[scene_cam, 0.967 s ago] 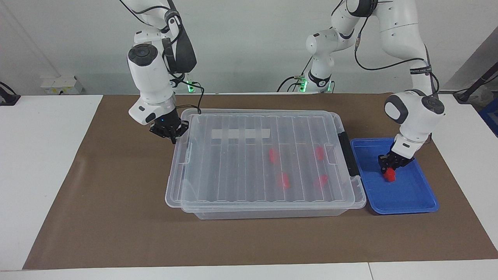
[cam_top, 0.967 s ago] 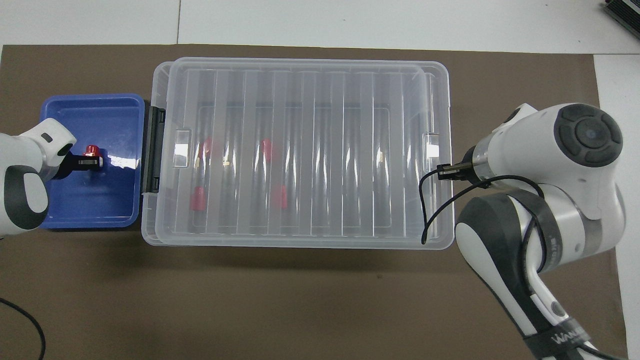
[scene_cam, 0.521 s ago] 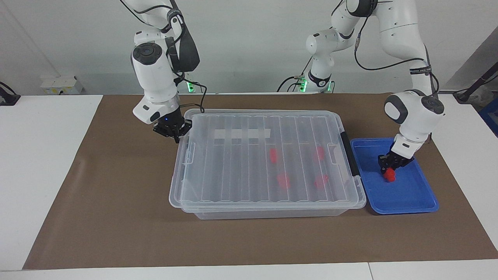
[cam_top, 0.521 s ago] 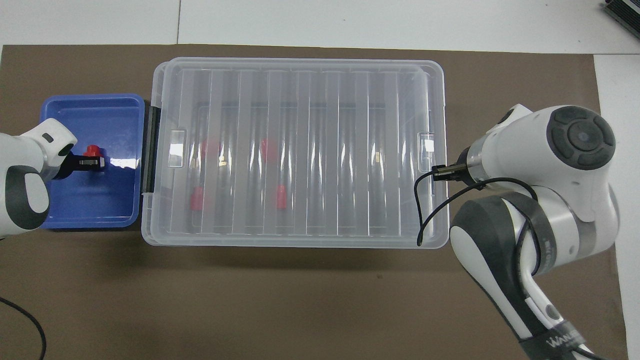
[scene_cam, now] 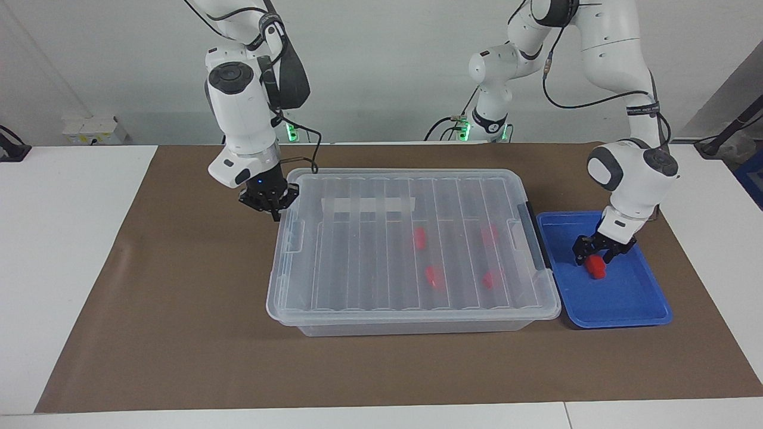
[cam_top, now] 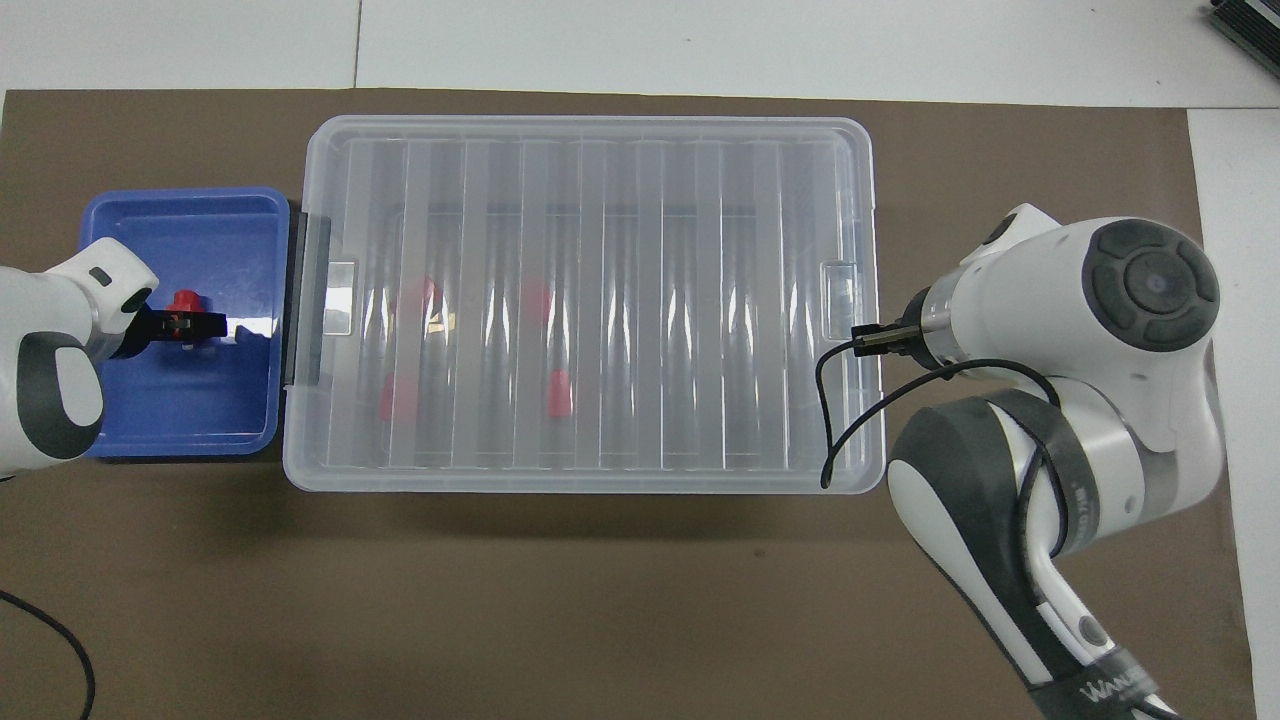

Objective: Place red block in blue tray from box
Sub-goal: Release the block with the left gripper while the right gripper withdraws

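You have the right pincer (scene_cam: 275, 210) low at the box (scene_cam: 411, 250) end nearest its own arm, touching the lid edge; its fingers are shut. Four red blocks (scene_cam: 433, 275) lie inside under the shut lid. Beside the box, the left pincer (scene_cam: 594, 257) stands spread over the red block (scene_cam: 595, 267) resting in the blue tray (scene_cam: 626, 298) on the worktop (scene_cam: 179, 333).
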`<action>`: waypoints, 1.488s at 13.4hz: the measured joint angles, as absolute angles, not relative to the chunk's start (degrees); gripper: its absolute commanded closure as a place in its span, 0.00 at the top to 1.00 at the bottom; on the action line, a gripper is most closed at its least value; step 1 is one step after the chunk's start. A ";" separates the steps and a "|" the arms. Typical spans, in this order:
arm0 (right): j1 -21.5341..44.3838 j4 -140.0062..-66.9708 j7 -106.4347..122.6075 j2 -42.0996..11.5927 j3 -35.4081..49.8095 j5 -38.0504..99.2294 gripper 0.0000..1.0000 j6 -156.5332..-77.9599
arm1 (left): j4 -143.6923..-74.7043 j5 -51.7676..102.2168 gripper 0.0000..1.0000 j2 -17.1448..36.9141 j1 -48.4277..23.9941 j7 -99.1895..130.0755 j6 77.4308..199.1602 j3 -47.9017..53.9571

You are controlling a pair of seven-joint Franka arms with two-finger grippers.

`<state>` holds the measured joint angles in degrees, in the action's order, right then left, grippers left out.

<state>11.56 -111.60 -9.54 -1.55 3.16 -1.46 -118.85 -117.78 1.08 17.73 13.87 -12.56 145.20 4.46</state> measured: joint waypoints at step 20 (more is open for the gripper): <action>0.08 -96.56 -9.55 1.98 2.33 -1.29 1.00 -99.24 | -95.23 1.08 1.00 -0.83 6.16 -12.04 95.63 5.82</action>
<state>0.08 -96.56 -9.55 1.98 2.33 -1.29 -99.24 -95.23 1.08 -0.83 6.16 -12.04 95.63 5.82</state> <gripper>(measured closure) 0.000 0.000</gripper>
